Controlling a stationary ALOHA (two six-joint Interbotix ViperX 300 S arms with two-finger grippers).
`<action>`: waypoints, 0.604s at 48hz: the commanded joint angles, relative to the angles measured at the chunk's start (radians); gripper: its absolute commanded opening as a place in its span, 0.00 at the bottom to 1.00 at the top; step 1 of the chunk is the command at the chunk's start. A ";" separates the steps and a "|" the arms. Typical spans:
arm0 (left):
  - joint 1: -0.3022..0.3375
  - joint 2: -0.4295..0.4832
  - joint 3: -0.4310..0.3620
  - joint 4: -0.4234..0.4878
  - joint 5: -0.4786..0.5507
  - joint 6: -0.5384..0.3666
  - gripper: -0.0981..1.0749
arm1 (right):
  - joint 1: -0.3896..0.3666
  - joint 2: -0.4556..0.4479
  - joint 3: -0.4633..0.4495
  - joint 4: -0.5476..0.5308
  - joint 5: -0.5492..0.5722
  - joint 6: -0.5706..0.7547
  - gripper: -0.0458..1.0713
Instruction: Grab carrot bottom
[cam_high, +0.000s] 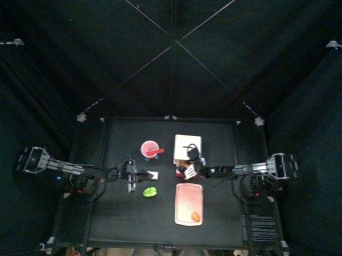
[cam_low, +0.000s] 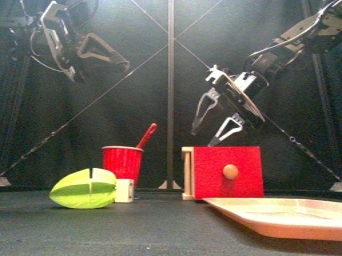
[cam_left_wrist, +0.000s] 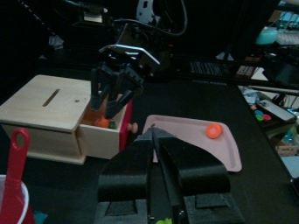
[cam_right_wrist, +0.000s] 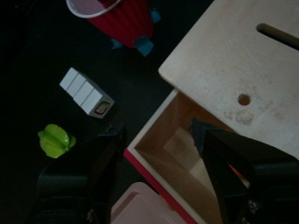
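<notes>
The right jaws (cam_right_wrist: 163, 144) stand apart, hanging tips-down over the open drawer (cam_right_wrist: 187, 149) of the box (cam_right_wrist: 233, 70). In the left wrist view the carrot (cam_left_wrist: 101, 112) shows as an orange-red bit between these jaws, at the drawer's open top. Whether the pads touch it cannot be told. The right wrist view shows only a sliver of it.

The left jaws (cam_left_wrist: 163, 166) are closed on nothing. They sit back from the box and point toward it. In the front view the left arm hangs high at the desk's left side.

The box is pale wood with a slot in its top, and the drawer has a red front (cam_low: 227, 172). A pink tray (cam_left_wrist: 187, 131) lies just beside the box on the desk (cam_low: 40, 225), nearer the front edge. A lighter orange piece (cam_left_wrist: 214, 130) rests in the tray, well apart from the carrot.

A red cup (cam_low: 123, 160) stands left of the box with a red spoon (cam_low: 144, 135) leaning out of it. A small white block (cam_right_wrist: 87, 92) lies by the cup. A green lump (cam_low: 83, 188) sits near the front, left of the tray.
</notes>
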 joint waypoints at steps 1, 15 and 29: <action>-0.002 -0.002 -0.012 0.002 -0.009 0.000 0.50 | 0.002 -0.025 -0.025 -0.014 -0.002 0.000 0.87; -0.002 -0.002 -0.009 0.002 -0.009 0.000 0.50 | 0.049 -0.077 -0.023 -0.015 0.000 -0.002 0.87; -0.002 -0.002 -0.009 0.002 -0.011 0.000 0.50 | 0.143 -0.169 0.000 0.006 0.002 0.000 0.86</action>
